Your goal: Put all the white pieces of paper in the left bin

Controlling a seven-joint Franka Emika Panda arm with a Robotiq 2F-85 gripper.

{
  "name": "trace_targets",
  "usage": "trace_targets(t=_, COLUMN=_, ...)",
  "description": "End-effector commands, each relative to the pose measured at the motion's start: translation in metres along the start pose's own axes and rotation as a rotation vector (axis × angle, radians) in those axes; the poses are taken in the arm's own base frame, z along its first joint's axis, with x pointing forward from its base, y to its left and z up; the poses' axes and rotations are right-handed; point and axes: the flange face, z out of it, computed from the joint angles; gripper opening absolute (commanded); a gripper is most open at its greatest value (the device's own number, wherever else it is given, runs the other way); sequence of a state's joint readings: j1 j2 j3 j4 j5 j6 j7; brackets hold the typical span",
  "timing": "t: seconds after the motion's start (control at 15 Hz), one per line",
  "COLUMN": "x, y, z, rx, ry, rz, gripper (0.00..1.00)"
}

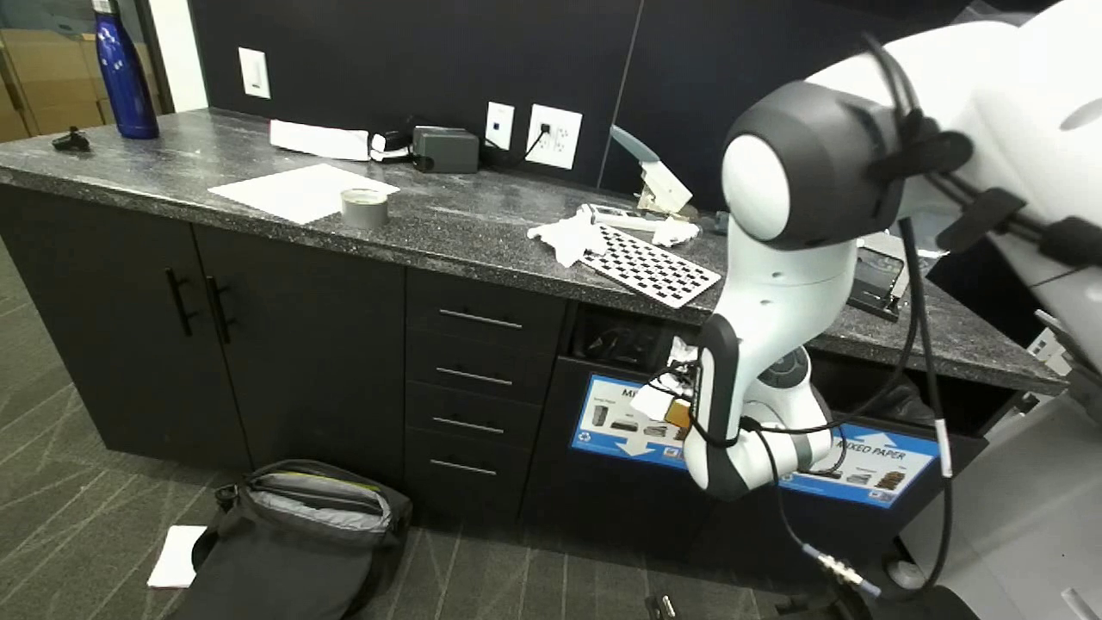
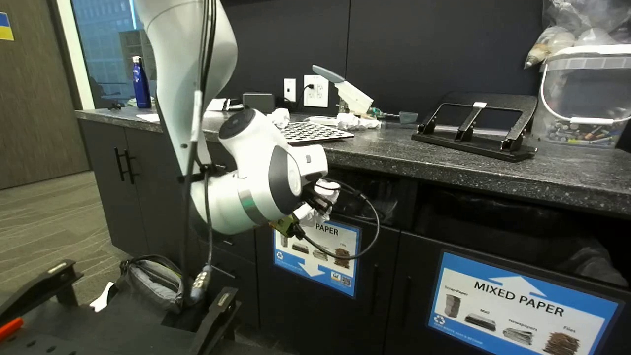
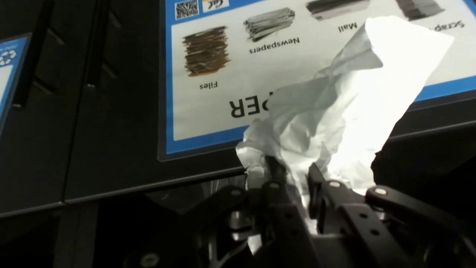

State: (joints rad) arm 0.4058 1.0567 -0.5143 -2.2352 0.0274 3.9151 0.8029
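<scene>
My gripper (image 3: 293, 175) is shut on a crumpled white paper (image 3: 357, 100). In both exterior views, the held paper (image 1: 652, 402) (image 2: 329, 191) is in front of the left bin (image 1: 551, 482) (image 2: 372, 246), near its opening and below the counter edge. The left bin has a blue and white sign. Two more crumpled white papers (image 1: 568, 237) (image 1: 674, 231) lie on the counter; they also show in an exterior view (image 2: 280, 118) (image 2: 349, 121). A flat white sheet (image 1: 293, 191) lies farther left on the counter.
A checkered board (image 1: 654, 267), a tape roll (image 1: 364, 209) and a white-handled tool (image 2: 352, 96) are on the counter (image 2: 389, 148). A black stand (image 2: 473, 125) and a clear bucket (image 2: 581, 98) stand at right. The right bin (image 2: 419, 296) is beside the left bin. A dark bag (image 1: 301, 542) lies on the floor.
</scene>
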Motion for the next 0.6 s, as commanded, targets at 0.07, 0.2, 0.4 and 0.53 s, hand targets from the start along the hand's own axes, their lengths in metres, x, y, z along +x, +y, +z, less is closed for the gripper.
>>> trace_targets(t=0.07, x=0.002, y=-0.008, z=0.014, rx=0.017, ry=0.231, rz=0.053, gripper=0.17)
trace_targets(t=0.2, x=0.005, y=-0.016, z=0.01, rx=0.029, ry=0.307, rz=0.069, gripper=0.17)
trace_targets(t=0.4, x=0.003, y=-0.025, z=0.017, rx=0.062, ry=0.359, rz=0.073, gripper=0.17)
trace_targets(t=0.53, x=0.004, y=-0.03, z=0.028, rx=0.075, ry=0.372, rz=0.075, gripper=0.18)
